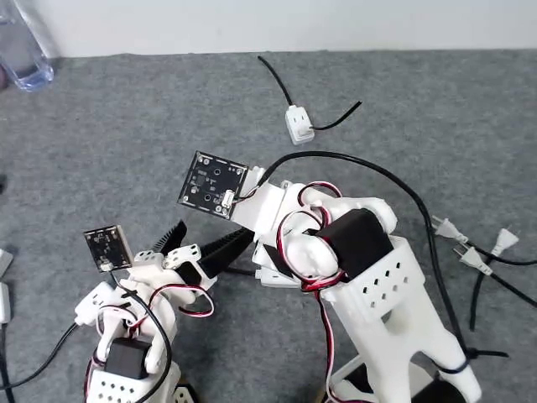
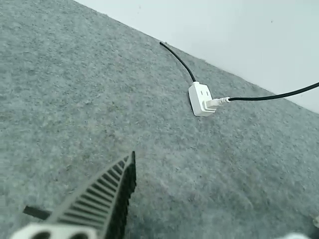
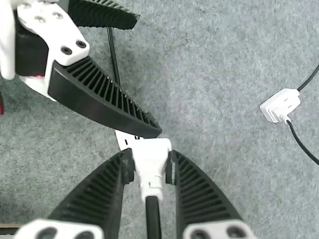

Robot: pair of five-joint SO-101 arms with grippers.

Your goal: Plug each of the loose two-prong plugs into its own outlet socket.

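My right gripper (image 3: 149, 159) is shut on a white two-prong plug (image 3: 150, 167) whose black cord trails back between the fingers. The plug's front is held above a small white socket (image 3: 127, 140) lying on the carpet. My left gripper (image 3: 145, 74) is open just beyond it. One finger (image 3: 104, 99) lies over that socket and a black cord (image 3: 112, 50) runs between the fingers. From above, the left gripper (image 1: 214, 233) sits beside the right arm. A second white socket (image 1: 299, 124) lies farther off with a plug (image 2: 219, 102) in its side. Three loose plugs (image 1: 476, 262) lie at the right.
Grey carpet (image 1: 126, 134) covers the table up to a white wall at the back. A clear plastic bottle (image 1: 21, 59) stands at the far left corner. White objects (image 1: 4, 290) lie at the left edge. Black cords (image 1: 419, 210) loop around the right arm's base.
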